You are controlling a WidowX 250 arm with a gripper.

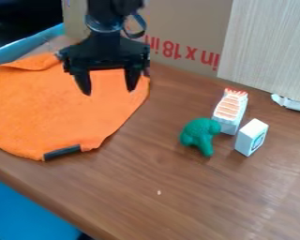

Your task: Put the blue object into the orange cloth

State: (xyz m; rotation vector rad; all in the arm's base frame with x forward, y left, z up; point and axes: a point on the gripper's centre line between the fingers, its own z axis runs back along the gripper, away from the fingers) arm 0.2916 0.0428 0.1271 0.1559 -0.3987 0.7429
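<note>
The gripper (108, 88) hangs at the upper left over the back part of the orange cloth (58, 110), its two fingers wide apart with nothing between them. The cloth lies spread on the brown table, with a dark tab at its front edge. No small object here is plainly blue. Right of centre stands a green animal-like figure (198, 134). Beside it are a white block (251, 137) with a dark bluish mark on one face and a white piece (230, 111) with orange stripes. All three are well to the right of the gripper.
Behind the table stands a cardboard box (177, 33) with red print, and a pale ribbed panel (271, 47) is at the back right. The brown table (159, 173) ends in a slanting edge at the lower left, with a blue surface (27, 211) below it.
</note>
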